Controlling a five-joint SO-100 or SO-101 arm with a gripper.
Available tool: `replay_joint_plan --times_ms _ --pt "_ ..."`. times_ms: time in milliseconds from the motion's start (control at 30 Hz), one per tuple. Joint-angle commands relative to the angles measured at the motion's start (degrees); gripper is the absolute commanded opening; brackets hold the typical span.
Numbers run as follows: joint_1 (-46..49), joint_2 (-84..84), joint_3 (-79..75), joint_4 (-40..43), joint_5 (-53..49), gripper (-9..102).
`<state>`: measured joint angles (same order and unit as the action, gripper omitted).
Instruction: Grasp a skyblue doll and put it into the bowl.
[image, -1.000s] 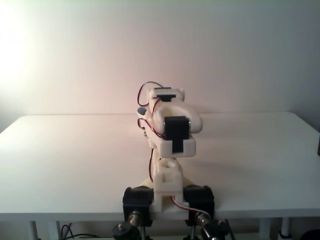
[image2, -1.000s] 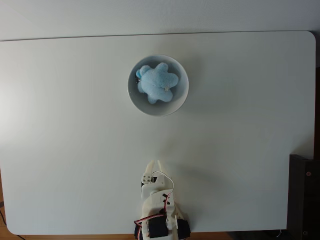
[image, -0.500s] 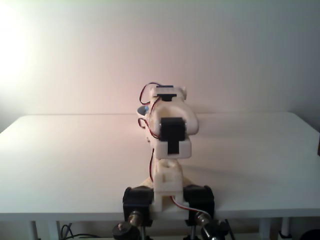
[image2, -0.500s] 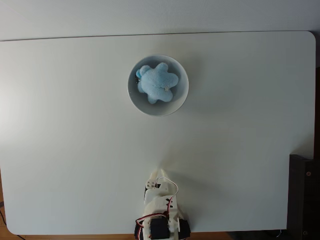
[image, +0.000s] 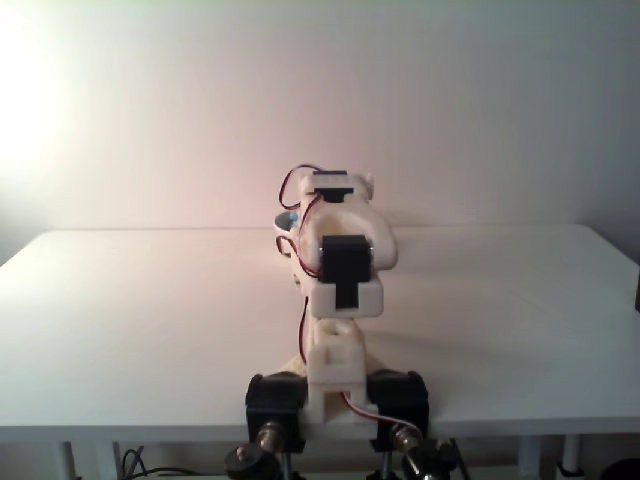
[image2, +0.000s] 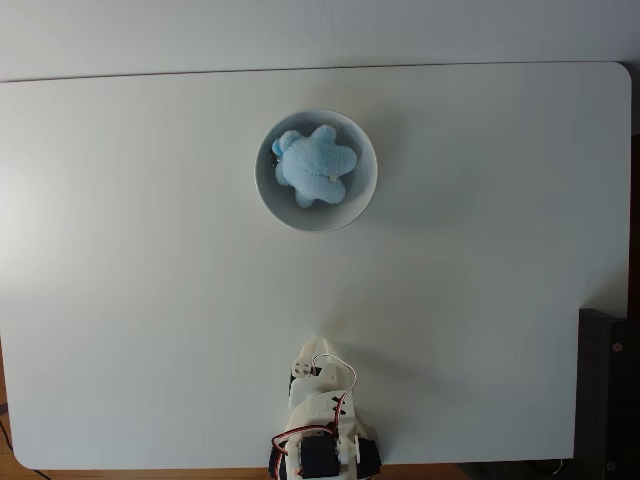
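Note:
The skyblue doll lies inside the white bowl at the middle of the table's far half, seen from above. It is a soft, lumpy, star-like shape and nothing touches it. My gripper sits far from it, folded back over the arm's base at the near table edge. Its fingers are pressed together with nothing between them. From the front, the white arm hides the gripper, and a sliver of the bowl peeks out behind the arm's left side.
The white table spreads wide and bare on both sides of the arm. A dark box stands off the table's right near corner in the top-down view. Black clamps hold the base at the front edge.
The arm has folded back toward its base, drawing the gripper a little further from the bowl. Over the last half second it barely moves. The doll stays put in the bowl.

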<state>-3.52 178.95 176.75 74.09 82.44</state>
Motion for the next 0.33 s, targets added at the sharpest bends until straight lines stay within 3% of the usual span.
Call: replay_joint_plan --times_ms 0,300 --pt "-0.26 15.82 0.53 2.90 0.00 2" --pt "0.18 15.73 0.53 2.99 0.00 2"
